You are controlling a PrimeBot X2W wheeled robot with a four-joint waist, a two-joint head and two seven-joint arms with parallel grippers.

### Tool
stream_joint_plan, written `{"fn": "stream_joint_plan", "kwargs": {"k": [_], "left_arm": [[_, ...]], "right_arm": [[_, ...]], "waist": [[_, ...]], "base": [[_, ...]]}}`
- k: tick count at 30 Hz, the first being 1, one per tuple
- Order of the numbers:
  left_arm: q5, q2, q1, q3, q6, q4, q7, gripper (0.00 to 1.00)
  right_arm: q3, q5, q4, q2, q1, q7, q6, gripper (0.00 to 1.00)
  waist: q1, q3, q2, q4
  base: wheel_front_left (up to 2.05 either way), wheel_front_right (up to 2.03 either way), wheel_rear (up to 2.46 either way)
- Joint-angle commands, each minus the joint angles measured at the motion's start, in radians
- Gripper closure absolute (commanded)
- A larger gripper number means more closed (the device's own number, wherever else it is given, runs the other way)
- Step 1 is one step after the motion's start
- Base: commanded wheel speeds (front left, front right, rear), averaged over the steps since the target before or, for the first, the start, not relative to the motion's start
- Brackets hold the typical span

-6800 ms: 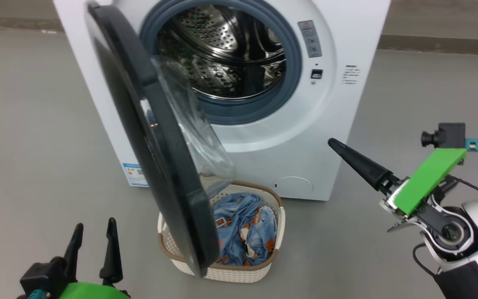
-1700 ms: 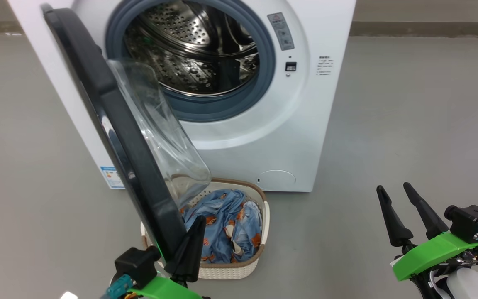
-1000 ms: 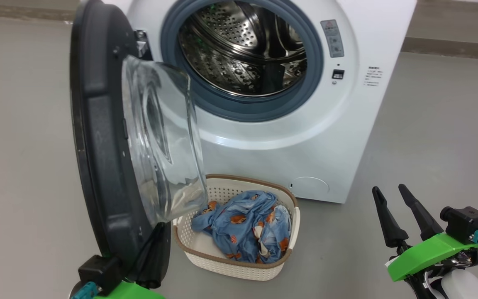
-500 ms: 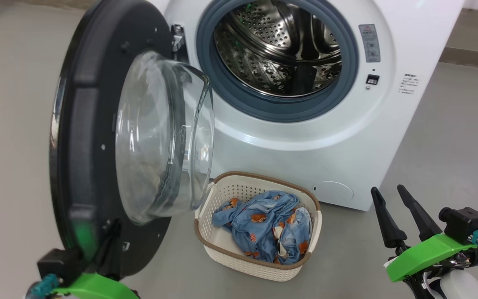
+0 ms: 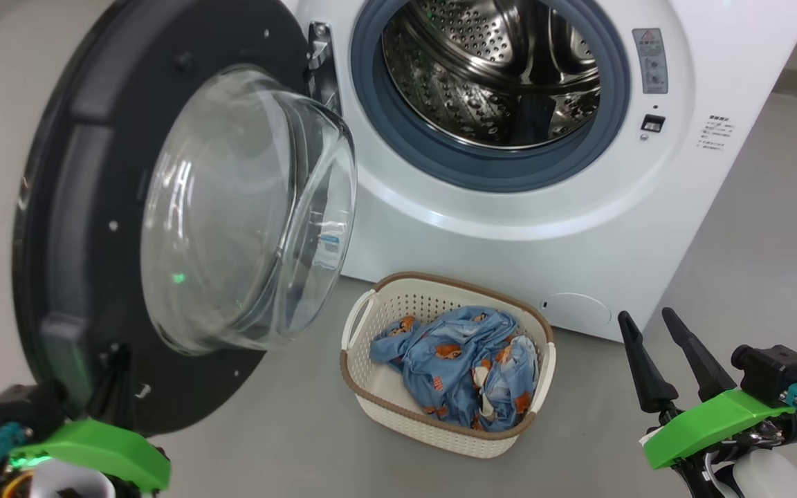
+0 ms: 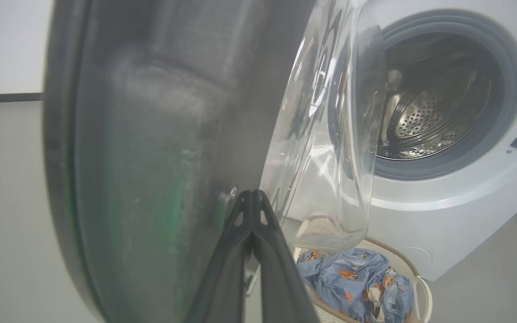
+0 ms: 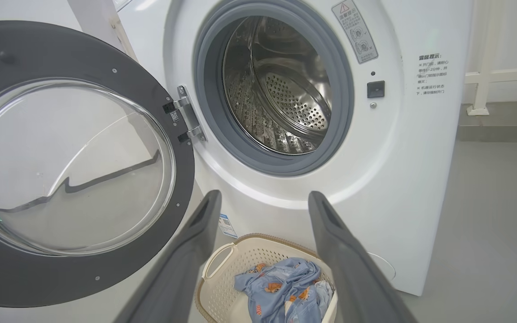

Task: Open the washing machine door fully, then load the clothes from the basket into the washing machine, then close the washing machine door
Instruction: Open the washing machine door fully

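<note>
The washing machine (image 5: 544, 228) stands with its steel drum (image 5: 488, 69) exposed. Its door (image 5: 59, 207) hangs swung out to the left, the glass bowl (image 5: 232, 207) facing me. My left gripper (image 5: 111, 373) is shut, its tips (image 6: 251, 195) pressed against the door's (image 6: 151, 134) lower inner rim. On the floor before the machine sits the basket (image 5: 433, 432), holding the blue bear-print clothes (image 5: 461, 360). My right gripper (image 5: 645, 315) stands open at the lower right, apart from the basket, with nothing between its fingers; its wrist view shows gripper (image 7: 264, 197), clothes (image 7: 285, 287) and door (image 7: 83, 54).
Grey floor surrounds the machine, with free room to the right of the basket. The door hinge (image 5: 319, 48) sits left of the grey gasket (image 5: 367, 90). A round filter cap (image 5: 575, 308) lies low on the front. A white railing (image 7: 501, 74) stands behind the machine.
The door has swung much wider to the left, my left gripper, open at first, now shut against its lower rim. The head camera turned. My right gripper dropped early on, then held still.
</note>
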Motion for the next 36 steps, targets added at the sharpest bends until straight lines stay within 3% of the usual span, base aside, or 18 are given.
{"fn": "stream_joint_plan", "kwargs": {"k": [1,18,28,36], "left_arm": [[-0.015,0.058,-0.065,0.062,0.005,-0.003,-0.003,1.00],[-0.047,0.144,-0.263,0.107,-0.037,0.208,0.014,1.00],[-0.043,0.184,-0.422,0.094,-0.078,0.358,0.029,1.00],[-0.027,0.202,-0.539,0.078,-0.085,0.510,0.025,1.00]], "right_arm": [[0.006,-0.004,-0.023,-0.007,-0.005,-0.012,0.006,0.00],[-0.014,-0.013,-0.030,-0.002,-0.057,-0.012,0.006,0.00],[-0.031,-0.021,-0.035,-0.003,-0.085,-0.012,0.006,0.00],[-0.028,-0.018,-0.029,0.004,-0.110,-0.012,0.006,0.00]], "waist": [[0.0000,0.011,0.0000,0.008],[0.0000,0.098,0.0000,0.034],[0.0000,0.149,0.0000,0.055],[0.0000,0.166,0.0000,0.057]], "base": [[0.00,0.00,0.00],[0.00,0.00,0.00],[0.00,0.00,0.00],[0.00,0.00,0.00]]}}
